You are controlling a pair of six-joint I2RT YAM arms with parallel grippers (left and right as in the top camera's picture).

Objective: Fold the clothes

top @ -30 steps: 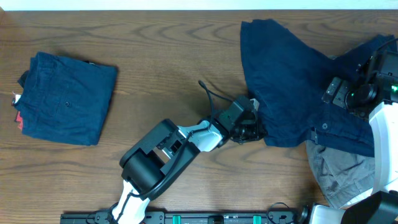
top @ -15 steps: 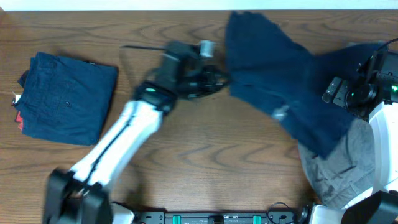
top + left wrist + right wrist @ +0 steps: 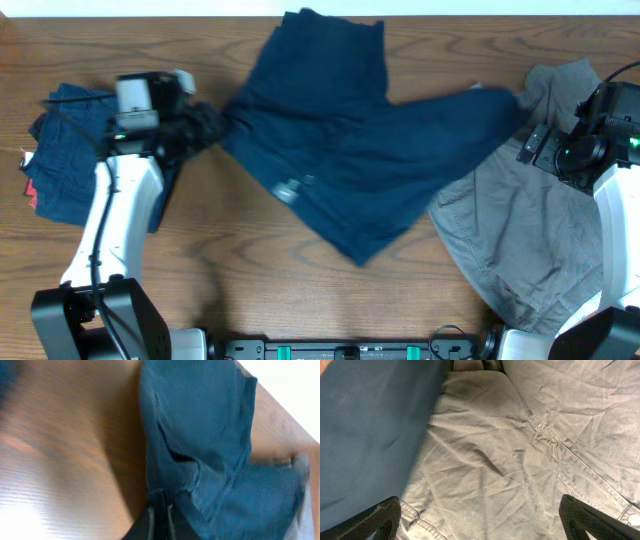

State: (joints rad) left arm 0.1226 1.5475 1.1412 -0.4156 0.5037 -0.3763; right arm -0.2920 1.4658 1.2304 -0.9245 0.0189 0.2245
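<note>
Dark navy shorts point(image 3: 350, 150) lie stretched and rumpled across the middle of the table. My left gripper point(image 3: 205, 125) is shut on their left edge; in the left wrist view point(image 3: 160, 520) the cloth point(image 3: 200, 435) is pinched between the fingers. A second pair of navy shorts point(image 3: 70, 170) lies folded at the far left, partly under my left arm, with a red-and-white label point(image 3: 28, 180). My right gripper point(image 3: 480, 520) is open and empty above grey shorts point(image 3: 530, 460), at the right edge in the overhead view point(image 3: 560, 150).
The grey shorts point(image 3: 510, 230) lie spread at the right, their upper left under the navy shorts. Bare wooden table point(image 3: 250, 280) shows along the front and between the two navy pairs.
My left gripper has dragged the navy shorts from the right side leftward across the table, uncovering the grey shorts. My right arm has not moved.
</note>
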